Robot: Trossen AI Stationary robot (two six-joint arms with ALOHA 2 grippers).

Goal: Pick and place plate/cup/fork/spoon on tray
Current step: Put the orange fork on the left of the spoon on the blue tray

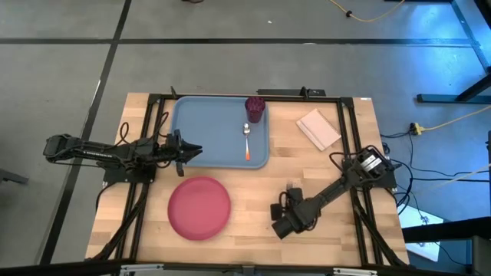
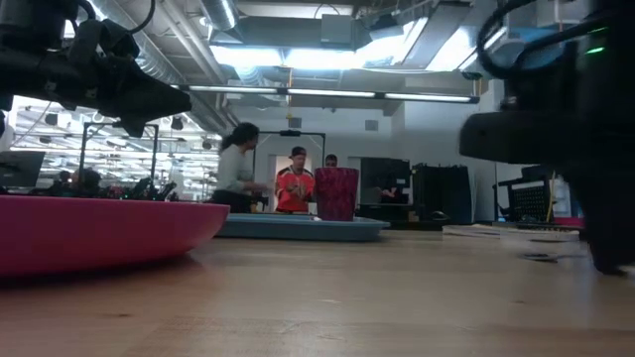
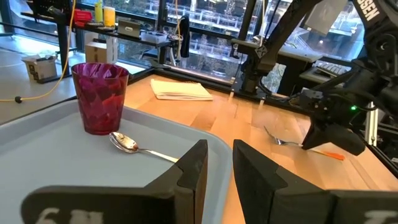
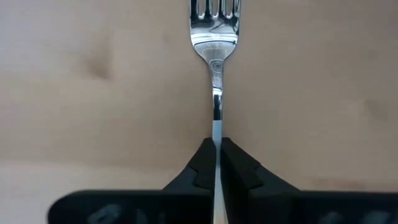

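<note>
- The table [image 1: 337, 238] is bare light wood at its front, with free room between the plate and the right arm, and more along the right edge.
- The tray [image 1: 199, 130] sits at the back, left of centre, its long side running across the table. Its left half is bare blue; its front rim lies just behind the plate, with a thin strip of wood between them.
- The plate [image 1: 199, 207] rests flat on the wood in front of the tray, apart from it and well inside the table's front edge. In the low view it fills the near left, rim raised [image 2: 89, 233].
- The napkin [image 1: 318, 128] lies folded on the wood to the right of the tray, near the back edge, clear of everything.
- The left gripper [image 1: 193, 150] reaches over the tray's left front part, fingers parted and holding nothing. The left wrist view shows the gap between its fingers [image 3: 193, 174], with the tray's rim beyond.
- The right gripper [image 1: 290, 201] is low over the wood right of the plate, clamped shut on the fork.
- The cup [image 1: 255, 110] stands upright in the tray's back right corner, close to the rim.
- The spoon [image 1: 247, 142] lies in the tray in front of the cup, bowl toward the cup, orange handle toward the front rim.
- The fork [image 4: 215, 37] is just above the wood, tines pointing away from the right gripper, shaft pinched between the closed fingers.
</note>
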